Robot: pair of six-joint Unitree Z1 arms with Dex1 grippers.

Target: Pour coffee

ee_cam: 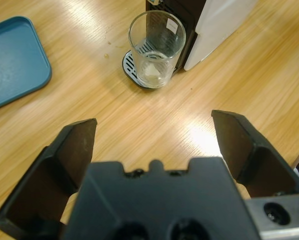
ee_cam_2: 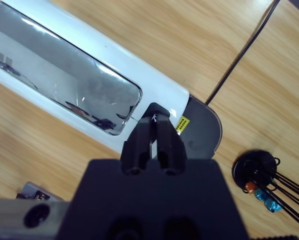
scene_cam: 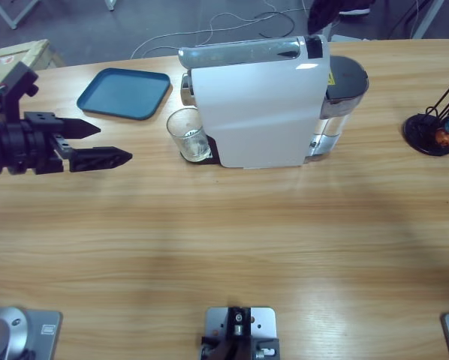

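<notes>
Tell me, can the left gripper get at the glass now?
Probably yes. The left gripper is open and points at the glass, with only bare table between them. The machine stands behind the glass.

the counter (scene_cam: 209,240) is wood with a visible lengthwise grain and a smooth, lightly glossy finish that reflects light. the coffee machine (scene_cam: 254,112) has a smooth, glossy white plastic body; its top lever (ee_cam_2: 64,85) is polished, mirror-like metal. the glass (ee_cam: 155,47) is clear, smooth and printed with small marks. it stands on a slotted metal drip grid (ee_cam: 134,65). the tray (scene_cam: 125,92) is matt blue plastic. the left gripper (ee_cam: 154,140) is matt black plastic with a faintly textured surface.
</notes>
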